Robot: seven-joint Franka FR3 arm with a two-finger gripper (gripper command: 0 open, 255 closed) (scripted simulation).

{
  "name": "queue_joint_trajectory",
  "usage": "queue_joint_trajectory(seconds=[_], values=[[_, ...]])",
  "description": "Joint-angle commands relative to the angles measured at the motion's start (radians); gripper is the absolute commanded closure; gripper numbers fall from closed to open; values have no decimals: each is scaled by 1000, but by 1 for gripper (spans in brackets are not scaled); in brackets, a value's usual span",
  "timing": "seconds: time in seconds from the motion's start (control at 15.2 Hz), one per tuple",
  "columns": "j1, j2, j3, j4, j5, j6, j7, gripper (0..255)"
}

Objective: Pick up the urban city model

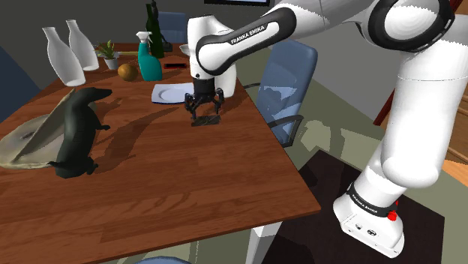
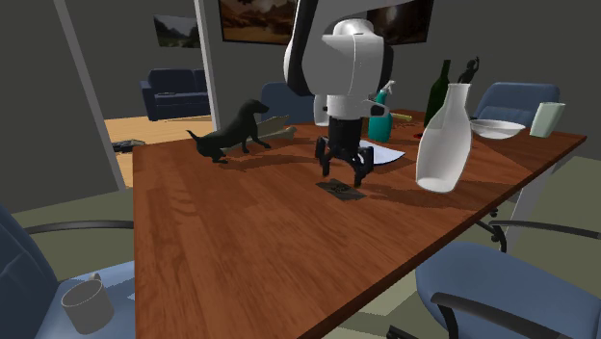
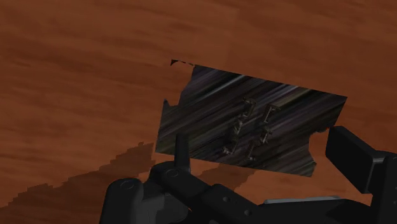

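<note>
Fingers released, spread apart just above urban city model (thin dark slab, flat on worktop, tiny buildings mid-slab). Judgement: lower straight, straddle narrow side, clench at base; thin slab may slip.

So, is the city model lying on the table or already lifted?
Lying flat on the table. The model sits under the open hand, whose fingers stand apart, not clasping it.
</note>
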Motion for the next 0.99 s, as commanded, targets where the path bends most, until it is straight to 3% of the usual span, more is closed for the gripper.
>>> queue_joint_trajectory(seconds=[0.0, 0.07, 0.66, 0.92], values=[[0, 3, -1, -7, -1, 10, 0, 0], [0, 4, -1, -6, -1, 10, 1, 255], [0, 3, -1, -7, -1, 10, 0, 255], [-2, -16, 2, 22, 6, -37, -4, 255]])
